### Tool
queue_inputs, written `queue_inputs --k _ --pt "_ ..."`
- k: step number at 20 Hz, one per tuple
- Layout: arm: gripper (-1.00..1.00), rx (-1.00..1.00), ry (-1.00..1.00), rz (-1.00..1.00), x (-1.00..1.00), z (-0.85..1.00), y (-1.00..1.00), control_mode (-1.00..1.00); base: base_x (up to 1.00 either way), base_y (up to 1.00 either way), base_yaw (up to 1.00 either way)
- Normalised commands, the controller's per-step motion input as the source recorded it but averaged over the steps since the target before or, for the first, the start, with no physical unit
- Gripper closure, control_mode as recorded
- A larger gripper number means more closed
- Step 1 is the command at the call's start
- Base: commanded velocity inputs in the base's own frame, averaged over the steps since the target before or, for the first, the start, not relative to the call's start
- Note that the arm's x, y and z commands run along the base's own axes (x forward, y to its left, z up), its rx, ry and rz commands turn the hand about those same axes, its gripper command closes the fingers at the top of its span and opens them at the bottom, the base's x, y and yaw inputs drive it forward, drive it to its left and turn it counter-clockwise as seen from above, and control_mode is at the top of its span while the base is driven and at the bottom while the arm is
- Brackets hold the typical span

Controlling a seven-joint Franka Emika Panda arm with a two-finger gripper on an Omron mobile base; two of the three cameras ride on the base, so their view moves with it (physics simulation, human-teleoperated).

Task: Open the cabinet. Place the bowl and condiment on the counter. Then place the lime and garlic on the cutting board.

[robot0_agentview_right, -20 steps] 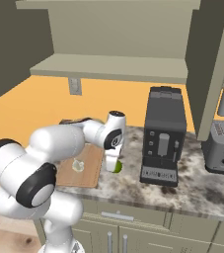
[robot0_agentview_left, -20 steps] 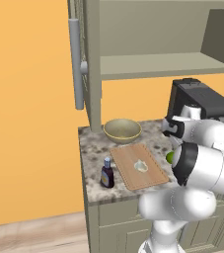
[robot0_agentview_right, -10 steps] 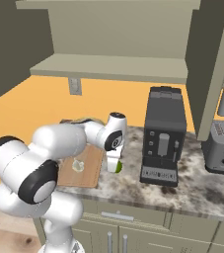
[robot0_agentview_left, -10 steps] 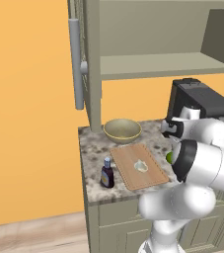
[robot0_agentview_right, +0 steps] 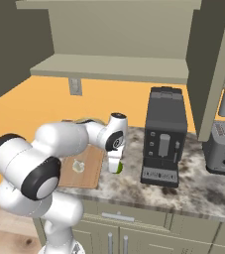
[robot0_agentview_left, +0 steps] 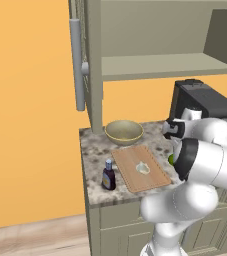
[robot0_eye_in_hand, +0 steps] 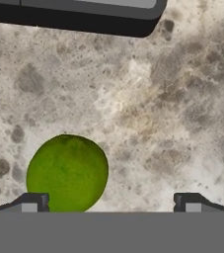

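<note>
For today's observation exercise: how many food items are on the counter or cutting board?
2. The garlic lies on the cutting board; the lime sits on the counter beside the board. Others may be hidden behind the arm.

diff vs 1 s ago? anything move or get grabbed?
Only the arm has shifted a little. The gripper hangs over the lime on the counter beside the cutting board as before, jaws wide, nothing held. The garlic stays on the board, the bowl and condiment on the counter, and the cabinet is open.

Green lime, mottled grey counter.
</note>
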Motion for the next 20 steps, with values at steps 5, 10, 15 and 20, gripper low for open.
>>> queue_inputs --k 5,10,15,20 --pt "-1.00 0.00 0.00 0.01 0.05 -0.01 -0.01 -1.00 0.00 0.00 0.00" --pt "-1.00 0.00 0.00 0.00 0.11 -0.07 0.00 -1.00 0.00 0.00 0.00" --pt "-1.00 0.00 0.00 0.00 0.11 -0.10 0.00 -1.00 0.00 0.00 0.00" --pt "-1.00 0.00 0.00 0.00 0.11 -0.10 -0.01 -1.00 0.00 0.00 0.00"
